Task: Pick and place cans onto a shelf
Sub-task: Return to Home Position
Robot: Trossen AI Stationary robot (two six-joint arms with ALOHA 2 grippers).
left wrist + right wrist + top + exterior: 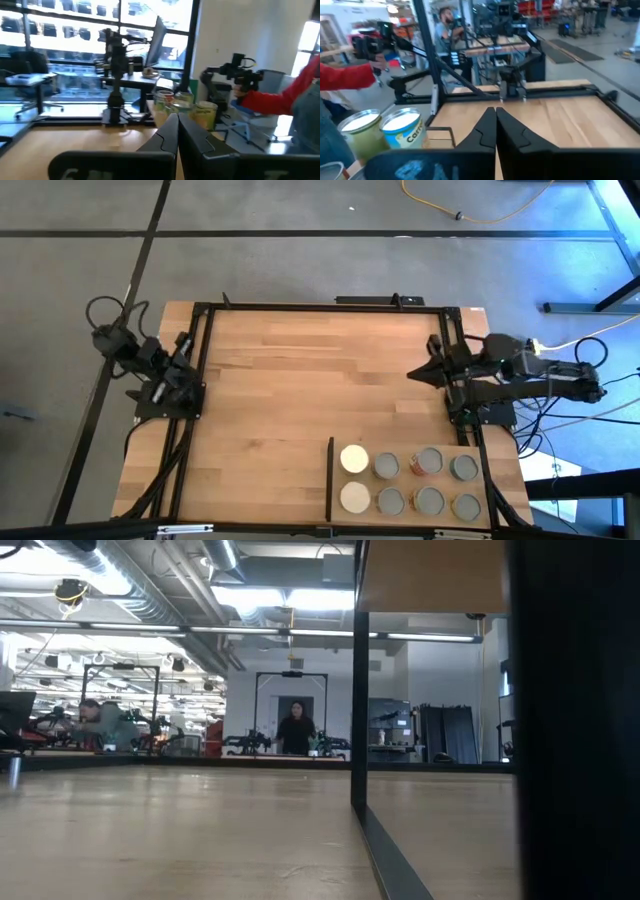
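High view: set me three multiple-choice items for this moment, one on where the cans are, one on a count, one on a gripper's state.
1. Where do the cans stand?
A. on the shelf
B. in the middle of the table
C. on the floor

2. How many cans have cream-white tops?
A. none
B. two
C. four

3. The right gripper is:
A. open over the shelf
B. shut on a can
C. shut, empty

Answers: 1 A, all eight stand in two rows of four beside the shelf's black strip. 2 B, the two nearest that strip. 3 C, the right wrist view shows it closed on nothing, at the table's right edge.
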